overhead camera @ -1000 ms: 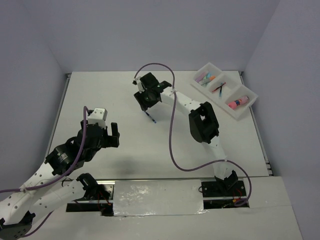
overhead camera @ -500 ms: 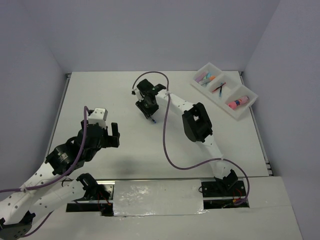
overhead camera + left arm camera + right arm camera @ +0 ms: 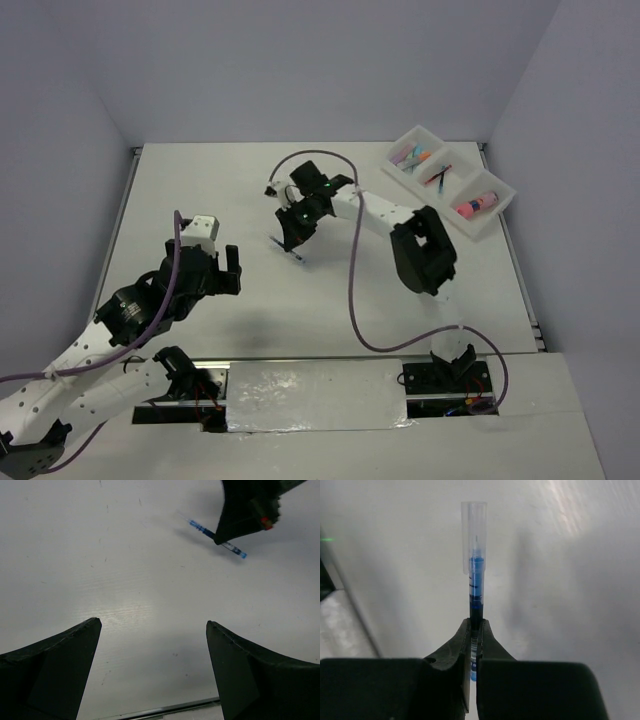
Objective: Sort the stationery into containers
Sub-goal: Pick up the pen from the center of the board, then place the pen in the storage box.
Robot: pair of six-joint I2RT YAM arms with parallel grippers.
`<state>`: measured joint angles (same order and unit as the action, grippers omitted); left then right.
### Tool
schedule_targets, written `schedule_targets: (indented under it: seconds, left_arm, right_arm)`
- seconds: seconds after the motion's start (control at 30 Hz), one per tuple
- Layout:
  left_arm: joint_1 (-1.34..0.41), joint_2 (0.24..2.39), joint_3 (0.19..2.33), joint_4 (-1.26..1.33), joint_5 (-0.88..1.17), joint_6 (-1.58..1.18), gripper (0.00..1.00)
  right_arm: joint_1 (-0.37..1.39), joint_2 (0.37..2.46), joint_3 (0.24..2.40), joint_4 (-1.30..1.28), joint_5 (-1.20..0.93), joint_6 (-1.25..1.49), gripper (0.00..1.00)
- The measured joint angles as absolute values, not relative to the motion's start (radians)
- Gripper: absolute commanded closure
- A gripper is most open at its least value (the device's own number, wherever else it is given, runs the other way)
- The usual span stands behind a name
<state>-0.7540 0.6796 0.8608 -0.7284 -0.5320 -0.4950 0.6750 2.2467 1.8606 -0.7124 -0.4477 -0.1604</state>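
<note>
Clamping of the thin blue pen with a clear plastic cap (image 3: 476,575) is performed by the right gripper (image 3: 475,625), whose two black fingers (image 3: 487,640) are pressed together on the pen barrel. The capped end is seen projecting straight out beyond the fingertips in the right wrist view. In the top view, the right gripper (image 3: 293,240) and the pen (image 3: 299,255) are located over the middle of the white table (image 3: 200,190), well apart from the white rectangular plastic tray with three compartments (image 3: 430,205) at the far right corner. Whether the pen rests on the table surface cannot be determined.

In the tray, pastel highlighters (image 3: 410,155) are held in the far compartment, thin pens (image 3: 437,177) in the middle compartment, and a pink-and-orange marker (image 3: 476,204) in the near compartment.

The left gripper (image 3: 153,625) is spread to its full width and nothing is held in it. It is positioned above bare table at the near left (image 3: 228,268), with the pen (image 3: 200,528) and the right gripper (image 3: 220,539) visible beyond it.
</note>
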Motion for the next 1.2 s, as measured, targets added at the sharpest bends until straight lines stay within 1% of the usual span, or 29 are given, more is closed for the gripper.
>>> schedule_targets:
  seconds: [0.03,0.1,0.2,0.27,0.33,0.5,0.6,0.73,0.8,0.87,0.9,0.97,1.0,1.03,1.2]
  left_arm:
    - [-0.754,0.681,0.861,-0.728,-0.53,-0.495,0.01]
    - [-0.754,0.684,0.861,-0.728,-0.527,-0.494,0.01]
    - [-0.754,0.683,0.858,-0.727,-0.525,-0.493,0.01]
    - [-0.754,0.683,0.857,-0.728,-0.525,-0.493,0.01]
    - [-0.754,0.683,0.857,-0.727,-0.525,-0.493,0.01]
    - [-0.754,0.676,0.856,-0.726,-0.521,-0.493,0.01]
    - [-0.754,0.676,0.856,-0.725,-0.519,-0.493,0.01]
    - [-0.754,0.672,0.856,-0.724,-0.518,-0.493,0.0]
    - [-0.754,0.67,0.855,-0.724,-0.518,-0.492,0.01]
    - [-0.754,0.67,0.854,-0.724,-0.518,-0.493,0.01]
    - [-0.754,0.67,0.854,-0.724,-0.518,-0.493,0.01]
    - [-0.754,0.67,0.854,-0.724,-0.518,-0.492,0.01]
    - [-0.754,0.671,0.854,-0.724,-0.518,-0.492,0.01]
    - [-0.754,0.671,0.854,-0.724,-0.518,-0.492,0.01]
    - [-0.754,0.68,0.854,-0.724,-0.518,-0.492,0.01]
  right_arm:
    - [0.669,2.159,1.771,-0.663,-0.535,-0.148,1.0]
    - [0.653,2.017,1.677,-0.55,-0.661,-0.105,1.0]
    - [0.581,1.848,1.646,-0.36,-0.807,0.001,1.0]
    - [0.501,1.78,1.657,-0.283,-0.816,0.057,1.0]
    - [0.408,1.749,1.68,-0.269,-0.751,0.099,1.0]
    - [0.202,1.778,1.692,-0.344,-0.373,0.173,1.0]
    - [0.088,1.804,1.658,-0.385,-0.158,0.219,1.0]
    - [-0.042,1.831,1.651,-0.419,0.06,0.258,1.0]
    - [-0.086,1.861,1.679,-0.434,0.126,0.265,0.99]
    - [-0.113,1.91,1.729,-0.45,0.167,0.268,0.96]
    - [-0.122,1.945,1.763,-0.459,0.183,0.268,0.92]
    - [-0.132,2.014,1.829,-0.475,0.206,0.268,0.88]
    - [-0.134,2.051,1.859,-0.482,0.211,0.269,0.81]
    - [-0.136,2.083,1.882,-0.493,0.215,0.272,0.79]
    - [-0.142,2.172,1.905,-0.532,0.21,0.273,0.79]
